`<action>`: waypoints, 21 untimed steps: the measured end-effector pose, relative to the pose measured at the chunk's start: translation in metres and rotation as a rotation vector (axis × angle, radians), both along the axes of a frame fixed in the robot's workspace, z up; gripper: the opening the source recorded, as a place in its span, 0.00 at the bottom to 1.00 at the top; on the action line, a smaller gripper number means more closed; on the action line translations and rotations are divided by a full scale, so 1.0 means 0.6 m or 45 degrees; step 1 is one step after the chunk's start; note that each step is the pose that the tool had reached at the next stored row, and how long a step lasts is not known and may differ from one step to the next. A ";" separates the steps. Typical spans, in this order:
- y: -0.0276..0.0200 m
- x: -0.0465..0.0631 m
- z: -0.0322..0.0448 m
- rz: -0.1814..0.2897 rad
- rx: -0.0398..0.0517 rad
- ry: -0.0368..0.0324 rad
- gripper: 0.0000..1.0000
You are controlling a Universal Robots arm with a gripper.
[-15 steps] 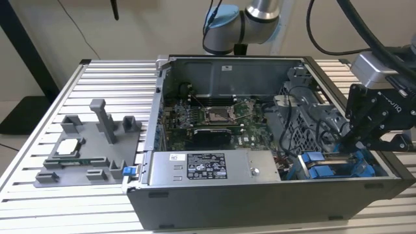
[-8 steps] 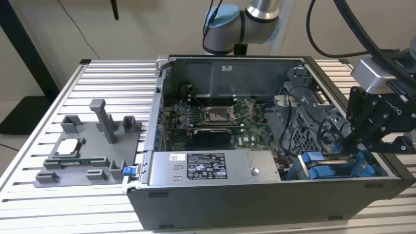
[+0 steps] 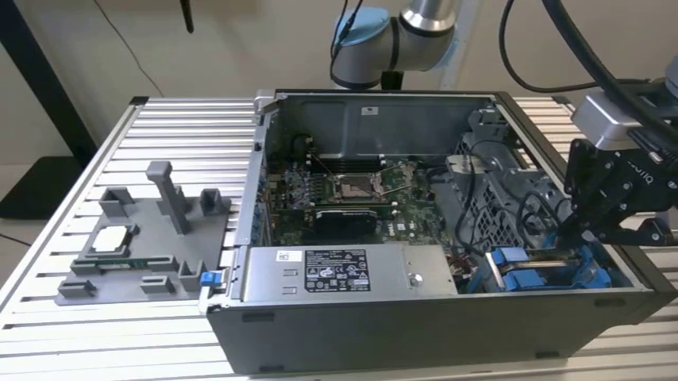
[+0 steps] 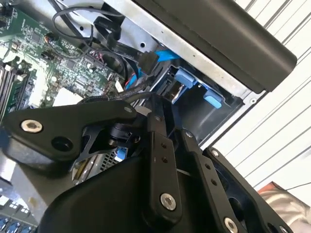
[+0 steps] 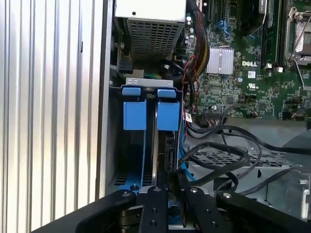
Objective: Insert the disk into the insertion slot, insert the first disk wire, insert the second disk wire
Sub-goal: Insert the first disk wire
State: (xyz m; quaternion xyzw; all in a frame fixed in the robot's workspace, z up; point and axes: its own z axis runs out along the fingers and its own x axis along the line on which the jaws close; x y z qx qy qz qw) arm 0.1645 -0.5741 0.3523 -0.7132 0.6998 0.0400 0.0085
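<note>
The disk point(image 5: 155, 145) stands edge-on in its blue carrier, whose two blue tabs point(image 5: 134, 115) show at the far end. It sits inside the insertion slot point(image 5: 146, 82), the grey metal bay in the case corner on the exterior view's right. In the exterior view the disk point(image 3: 545, 260) shows between blue pieces. My black gripper point(image 3: 583, 234) is right above it, fingers close together on the carrier's near end point(image 5: 171, 191). Loose black disk wires point(image 5: 218, 145) lie beside the bay. A black connector point(image 4: 146, 60) on a blue cable hangs just beyond the gripper point(image 4: 158, 104).
The open computer case holds a motherboard point(image 3: 350, 190) and a grey labelled power-supply box point(image 3: 329, 274) next to the bay. A grey fixture point(image 3: 138, 238) with small parts stands on the slatted table point(image 3: 63, 198) at the exterior view's left. The case wall point(image 3: 424, 333) borders the bay.
</note>
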 end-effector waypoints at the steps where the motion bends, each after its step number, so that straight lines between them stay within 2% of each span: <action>1: 0.0026 0.000 -0.002 0.000 -0.001 0.0000 0.00; 3: 0.0078 0.000 -0.005 0.001 -0.006 0.0000 0.00; 6: 0.0080 0.000 -0.009 0.002 -0.013 0.0000 0.00; 21: 0.0056 0.001 -0.019 0.004 -0.019 0.0000 0.00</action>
